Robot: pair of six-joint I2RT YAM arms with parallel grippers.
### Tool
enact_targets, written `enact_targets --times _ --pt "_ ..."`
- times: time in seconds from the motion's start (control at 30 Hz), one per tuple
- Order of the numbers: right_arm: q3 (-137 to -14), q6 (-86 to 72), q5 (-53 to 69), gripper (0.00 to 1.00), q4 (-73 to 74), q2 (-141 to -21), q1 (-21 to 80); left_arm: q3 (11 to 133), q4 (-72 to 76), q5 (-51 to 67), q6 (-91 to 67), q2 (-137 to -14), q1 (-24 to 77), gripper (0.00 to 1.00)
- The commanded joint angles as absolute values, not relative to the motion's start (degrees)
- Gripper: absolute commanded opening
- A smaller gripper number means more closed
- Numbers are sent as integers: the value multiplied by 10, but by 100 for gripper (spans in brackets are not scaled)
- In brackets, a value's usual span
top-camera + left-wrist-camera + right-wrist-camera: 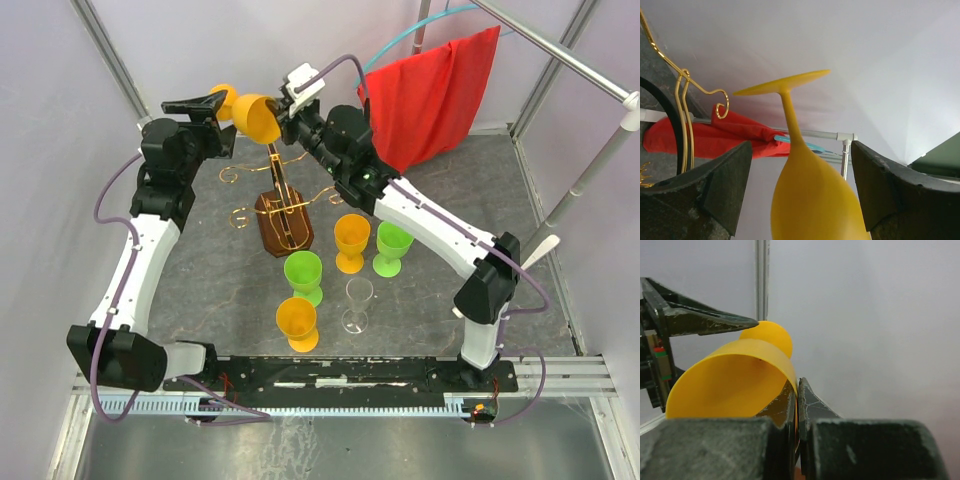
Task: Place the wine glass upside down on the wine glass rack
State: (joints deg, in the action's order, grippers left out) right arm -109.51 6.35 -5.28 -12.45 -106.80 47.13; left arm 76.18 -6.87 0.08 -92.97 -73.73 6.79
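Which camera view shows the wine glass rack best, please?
Top external: the wine glass rack, base and gold arms, shows almost whole. Left wrist catches only some wire arms at its edge; right wrist shows none.

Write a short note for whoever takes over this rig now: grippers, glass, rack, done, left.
Right gripper: shut on the rim of the yellow-orange stemmed wine glass, held in the air, tilted.
Left gripper: open, fingers either side of the bowl, not touching.
Wine glass rack, dark wooden base with gold wire arms: on the table, no glass on it.
Done: glass picked up. Left: turn it foot up, hang it on the rack.
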Motion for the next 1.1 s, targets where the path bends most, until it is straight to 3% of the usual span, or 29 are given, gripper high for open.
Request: enact_targets --times 0.0,0.47,0.57,0.7,0.8,1.07 --pt "-1080 67 -63 1 -167 -1062 489 743 -32 -10 -954 -705 69 83" --pt "-1032 76 -75 1 -205 -1044 513 719 -22 -12 -953 -692 69 49" --pt "-1019 77 -66 1 -215 -1038 513 715 -18 -11 -957 -693 70 49" --pt "-1002 79 -59 1 -226 -1027 513 714 -15 -7 -960 -696 69 57" --pt "-999 77 -56 1 -227 -1022 513 714 -13 -3 -962 -699 69 58" --pt "-990 63 -47 1 -252 -1026 513 713 -7 0 -964 -704 70 48"
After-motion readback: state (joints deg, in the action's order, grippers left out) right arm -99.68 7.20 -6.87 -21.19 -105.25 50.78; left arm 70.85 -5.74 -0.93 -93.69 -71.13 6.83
